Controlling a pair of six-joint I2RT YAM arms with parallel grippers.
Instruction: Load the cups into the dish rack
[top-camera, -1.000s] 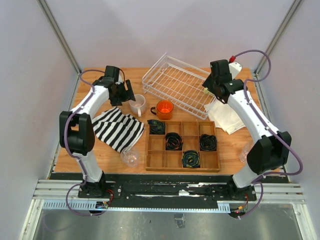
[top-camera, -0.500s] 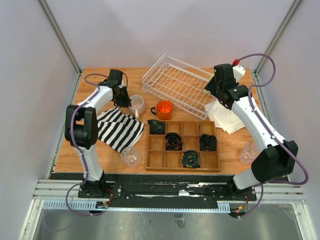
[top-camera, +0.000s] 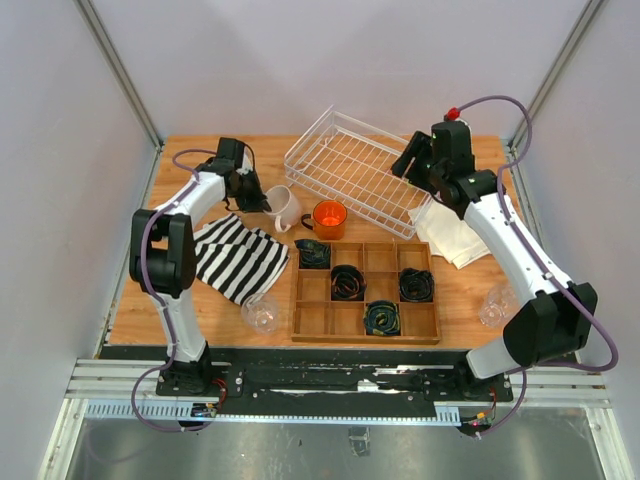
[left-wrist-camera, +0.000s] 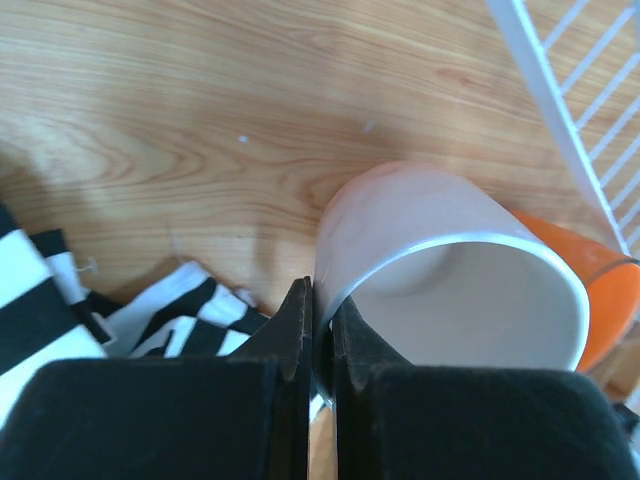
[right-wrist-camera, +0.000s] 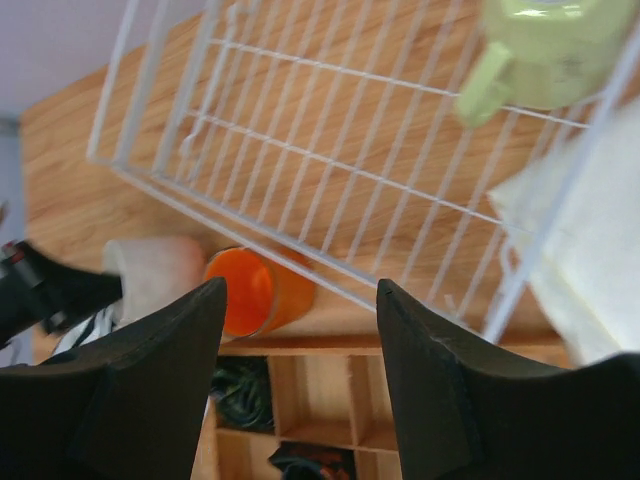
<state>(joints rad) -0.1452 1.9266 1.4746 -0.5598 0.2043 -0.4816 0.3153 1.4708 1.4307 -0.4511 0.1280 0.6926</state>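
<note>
White-pink mug (left-wrist-camera: 450, 270), tipped low over the bench (left-wrist-camera: 200, 100) just beside the orange mug (left-wrist-camera: 605, 300) and outside the dish rack (left-wrist-camera: 560, 110), is pinched through its rim wall by the closed left tool (left-wrist-camera: 318, 300), right tool (right-wrist-camera: 300, 290) parted and empty; likely rigid, light, slick-glazed, chippable.

Pale grey walls (top-camera: 320, 60), wooden table (top-camera: 457, 298), even light

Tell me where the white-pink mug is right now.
Top view, left-centre: the white-pink mug sits tilted, pinched by the left gripper, just left of the orange mug, near the dish rack.
</note>
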